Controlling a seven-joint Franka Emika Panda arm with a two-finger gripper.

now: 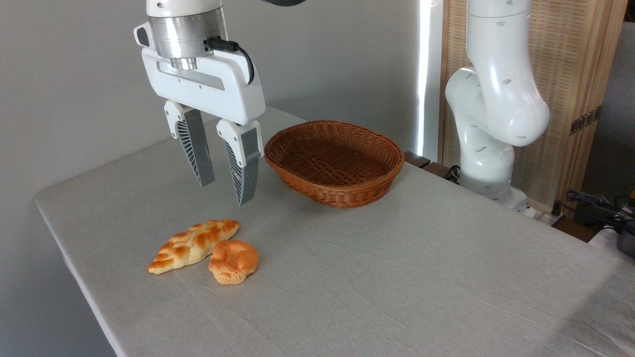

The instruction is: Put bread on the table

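Note:
The bread (233, 261), a small round orange-golden bun with a lumpy top, lies on the table (397, 277) near its front left part. It touches a long braided loaf (193, 245) on its left. My gripper (224, 191) hangs open in the air above and slightly behind both, with nothing between its grey ridged fingers (198, 153). A clear gap separates the fingertips from the bun below.
A brown wicker basket (335, 161) stands behind and to the right of the gripper, with nothing visible inside. The arm's white base (488, 129) rises at the table's far right edge. Cables and dark gear (610, 208) lie off the table at right.

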